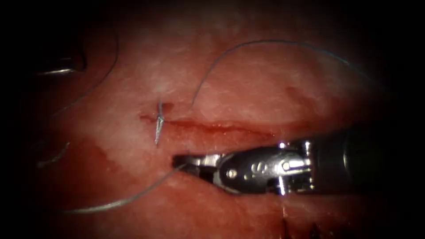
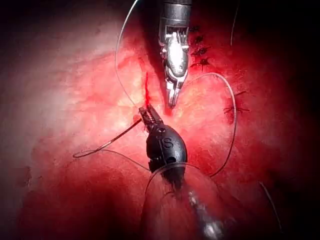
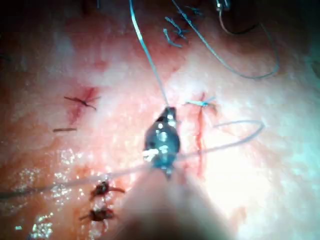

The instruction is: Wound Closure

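Observation:
The cut (image 1: pixel 221 127) runs across the tissue (image 1: pixel 265 88), with red fluid along it. At its left end sits a knotted stitch (image 1: pixel 159 118) with short thread ends. My right gripper (image 1: pixel 179 161) comes in from the right, just below the cut. It is shut on the thread (image 1: pixel 133 199), which trails away to the lower left. Another loop of thread (image 1: pixel 265 42) arcs over the tissue above the cut. In the left wrist view my left gripper (image 2: pixel 146 114) looks shut, and a dark curved needle is held at its tip. The right gripper (image 2: pixel 172 100) points toward it from close by.
Several older dark stitches (image 2: pixel 200 50) lie beside the right tool's shaft and show again as dark stitches (image 3: pixel 100 202) in the right wrist view. Loose thread (image 1: pixel 55 157) lies at the dim left side. Red fluid (image 1: pixel 88 168) stains the tissue below the cut.

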`<state>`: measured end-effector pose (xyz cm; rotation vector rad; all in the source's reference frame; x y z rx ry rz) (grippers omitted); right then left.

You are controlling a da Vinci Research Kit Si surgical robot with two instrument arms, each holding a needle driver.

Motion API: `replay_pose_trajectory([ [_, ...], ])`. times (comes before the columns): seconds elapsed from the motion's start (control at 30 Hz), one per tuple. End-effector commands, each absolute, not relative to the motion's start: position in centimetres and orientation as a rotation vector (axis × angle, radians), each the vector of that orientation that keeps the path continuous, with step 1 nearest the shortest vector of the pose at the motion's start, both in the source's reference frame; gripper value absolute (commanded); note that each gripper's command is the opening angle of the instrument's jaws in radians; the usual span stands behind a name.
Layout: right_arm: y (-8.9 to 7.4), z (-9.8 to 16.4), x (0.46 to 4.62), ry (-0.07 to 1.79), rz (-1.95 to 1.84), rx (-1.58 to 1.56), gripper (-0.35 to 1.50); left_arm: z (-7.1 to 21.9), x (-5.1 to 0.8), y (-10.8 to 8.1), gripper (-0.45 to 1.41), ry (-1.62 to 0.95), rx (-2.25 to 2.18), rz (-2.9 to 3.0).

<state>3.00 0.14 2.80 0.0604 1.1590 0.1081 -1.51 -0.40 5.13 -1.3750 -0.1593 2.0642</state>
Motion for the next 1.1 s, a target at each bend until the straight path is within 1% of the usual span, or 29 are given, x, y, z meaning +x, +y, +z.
replay_pose_trajectory([
  [0.03, 0.0, 2.7, 3.03, 1.169, 0.11, 0.074, -0.35, 5.2, -1.54, -0.5, -0.45, -0.166, -1.373, 2.064],
  [0.23, -0.3, 2.1, 3.04, 1.198, 0.117, 0.106, -0.35, 5.2, -1.54, -0.5, -0.45, -0.166, -1.373, 2.064],
  [0.53, -0.8, 1.2, 3.25, 1.259, 0.089, 0.12, -0.35, 5.2, -1.54, -0.5, -0.45, -0.166, -1.373, 2.064],
  [0.57, -0.8, 1.2, 3.25, 1.25, 0.083, 0.1, -0.08, 5.2, -1.54, -0.5, -0.45, -0.166, -1.373, 2.064],
  [0.6, -0.7, 1.2, 3.24, 1.233, 0.079, 0.071, 0.25, 5.2, -1.54, -0.5, -0.45, -0.165, -1.373, 2.064],
  [0.63, -0.7, 1.2, 3.22, 1.22, 0.078, 0.047, 0.64, 5.2, -1.54, -0.5, -0.45, -0.168, -1.375, 2.064],
  [0.67, -0.6, 1.2, 3.19, 1.209, 0.083, 0.024, 0.88, 5.2, -1.54, -0.5, -0.45, -0.168, -1.375, 2.064],
  [0.7, -0.5, 1.3, 3.17, 1.198, 0.096, 0.012, 1.04, 5.2, -1.55, -0.5, -0.45, -0.168, -1.375, 2.064],
  [0.73, -0.5, 1.4, 3.13, 1.186, 0.101, 0.001, 1.14, 5.2, -1.55, -0.5, -0.45, -0.168, -1.375, 2.064],
  [0.93, -0.1, 2.0, 2.93, 1.152, 0.128, -0.036, 1.23, 5.2, -1.55, -0.5, -0.45, -0.169, -1.376, 2.064],
  [1.1, 0.0, 2.5, 2.88, 1.13, 0.132, -0.068, 1.23, 5.2, -1.55, -0.5, -0.45, -0.168, -1.376, 2.064],
])
